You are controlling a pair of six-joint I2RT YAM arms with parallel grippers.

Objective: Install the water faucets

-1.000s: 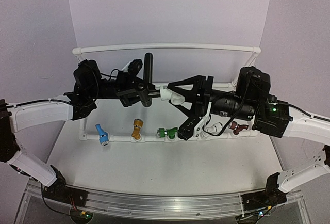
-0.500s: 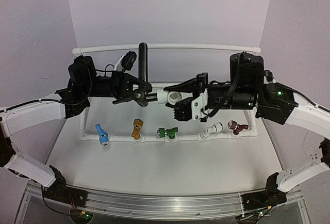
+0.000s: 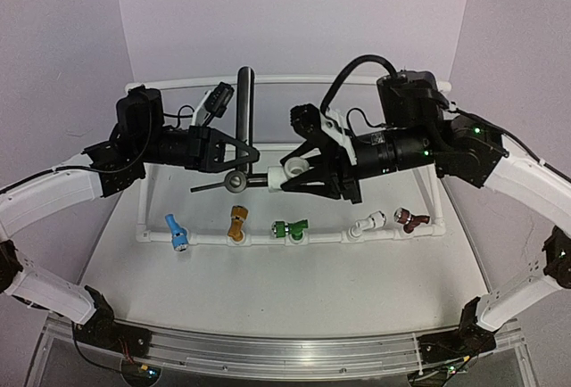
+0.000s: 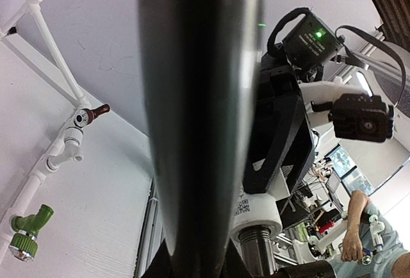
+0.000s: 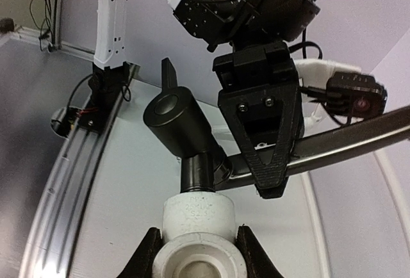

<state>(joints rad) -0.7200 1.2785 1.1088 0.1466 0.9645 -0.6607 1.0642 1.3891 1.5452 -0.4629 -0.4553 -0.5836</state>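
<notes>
The dark grey faucet [image 3: 237, 179] hangs in the air above the table, its long spout pointing up. My left gripper [image 3: 237, 160] is shut on the spout, which fills the left wrist view [image 4: 198, 118]. The faucet's threaded end sits in the white pipe fitting [image 3: 293, 171]. My right gripper [image 3: 300, 173] is shut on that fitting. In the right wrist view the fitting [image 5: 197, 227] sits between my fingers, with the faucet body [image 5: 178, 119] above it and the spout [image 5: 359, 138] running off to the right. The fitting also shows in the left wrist view [image 4: 256, 214].
A white PVC pipe frame [image 3: 285, 80] stands on the table. Its front rail carries a blue [image 3: 176, 232], a yellow [image 3: 236, 223], a green [image 3: 288, 228], a white [image 3: 368, 222] and a maroon [image 3: 412, 219] faucet. Purple walls close in the back and sides.
My right wrist has rolled and risen while staying on the fitting. My left gripper has drawn back left with the spout. The faucet body sits a little lower and further left.
</notes>
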